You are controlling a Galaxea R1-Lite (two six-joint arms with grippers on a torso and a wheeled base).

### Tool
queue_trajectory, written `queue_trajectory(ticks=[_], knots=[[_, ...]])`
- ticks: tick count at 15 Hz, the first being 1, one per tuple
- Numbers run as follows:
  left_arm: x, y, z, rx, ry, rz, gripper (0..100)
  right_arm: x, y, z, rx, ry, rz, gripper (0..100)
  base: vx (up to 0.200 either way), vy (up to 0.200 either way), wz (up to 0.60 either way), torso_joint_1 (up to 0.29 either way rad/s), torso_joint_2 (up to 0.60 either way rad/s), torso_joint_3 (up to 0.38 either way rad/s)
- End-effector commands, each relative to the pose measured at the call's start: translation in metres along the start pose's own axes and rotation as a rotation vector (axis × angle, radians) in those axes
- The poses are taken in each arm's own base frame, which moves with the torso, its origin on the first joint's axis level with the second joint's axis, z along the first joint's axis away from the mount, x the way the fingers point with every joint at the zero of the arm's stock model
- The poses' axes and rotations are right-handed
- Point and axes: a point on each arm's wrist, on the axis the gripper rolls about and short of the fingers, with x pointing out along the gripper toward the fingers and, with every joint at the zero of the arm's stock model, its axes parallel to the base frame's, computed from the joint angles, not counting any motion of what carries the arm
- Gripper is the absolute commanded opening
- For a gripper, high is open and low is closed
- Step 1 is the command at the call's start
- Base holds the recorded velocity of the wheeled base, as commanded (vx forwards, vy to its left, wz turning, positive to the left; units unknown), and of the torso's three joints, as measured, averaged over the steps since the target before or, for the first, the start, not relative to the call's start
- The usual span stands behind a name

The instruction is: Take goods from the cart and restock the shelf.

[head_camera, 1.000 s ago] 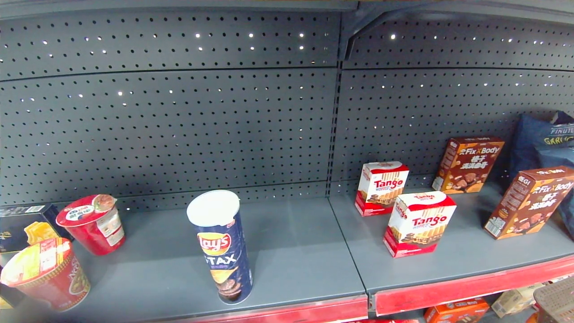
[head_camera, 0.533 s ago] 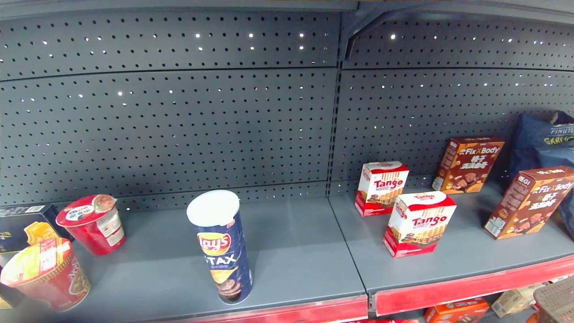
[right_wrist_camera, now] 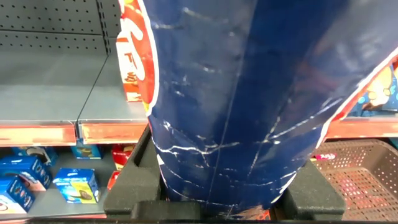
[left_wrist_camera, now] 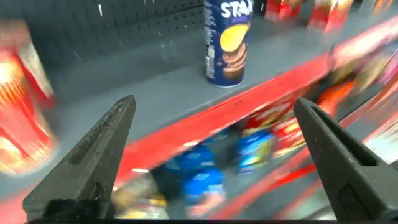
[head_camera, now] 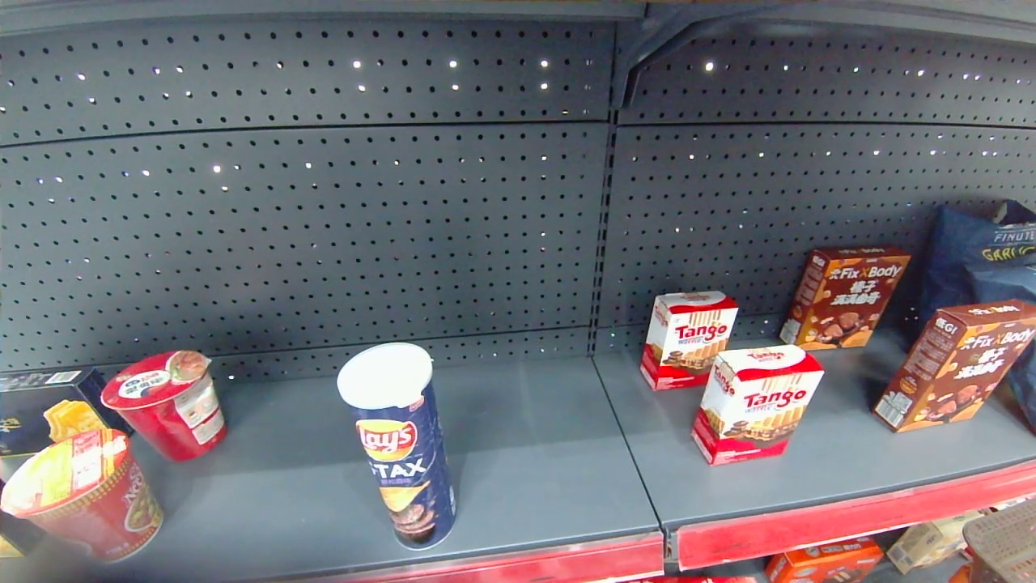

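The grey metal shelf (head_camera: pixel 526 453) is the biggest thing here: flat matte boards with a glossy red front lip (head_camera: pixel 809 526), backed by a dark perforated steel panel (head_camera: pixel 324 227) dotted with round holes. The board runs ahead of both grippers.

A soft, crumpled dark blue bag (head_camera: pixel 983 259) slumps at the shelf's far right end.

The right gripper (right_wrist_camera: pixel 224 186) is clenched on a dark blue chip bag (right_wrist_camera: pixel 249 93). The bag is crinkled and glossy, marked with thin pale crease lines and a red-and-white emblem. Blocky black fingers (right_wrist_camera: pixel 134 186) press on either side of it. Just beside this gripper sits a brown lattice plastic basket (right_wrist_camera: pixel 367 174).

The left gripper (left_wrist_camera: pixel 214 106) is released, its two dark wedge-shaped fingers (left_wrist_camera: pixel 99 155) spread wide with nothing between them. Ahead of it, past the red lip, a dark blue chip tube (left_wrist_camera: pixel 227 40) stands upright on the board, capped with a flat white lid.

Farther right of that tube stand two brown cardboard boxes (head_camera: pixel 844 297) (head_camera: pixel 955 364) and two white-and-red cardboard boxes (head_camera: pixel 688 338) (head_camera: pixel 757 402), all sharp-edged and rectangular. To its left sit two tapered red cups with foil lids (head_camera: pixel 166 405) (head_camera: pixel 81 494), both tilted, and a dark blue carton (head_camera: pixel 40 409).
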Motion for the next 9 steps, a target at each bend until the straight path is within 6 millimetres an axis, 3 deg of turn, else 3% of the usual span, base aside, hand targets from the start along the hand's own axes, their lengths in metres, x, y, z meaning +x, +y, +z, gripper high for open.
queue_trajectory(ticks=[1,9], knots=[[0.003,-0.001,-0.006,0.043,0.000,-0.020,100,0.000,0.000,0.001,-0.001,-0.001,0.000,0,0.000,0.000,0.00,0.000,0.00,0.000],[0.003,0.000,-0.006,-0.013,-0.010,-0.009,100,0.003,-0.002,0.011,0.000,-0.006,0.067,0,0.000,0.000,0.00,0.000,0.00,0.000]])
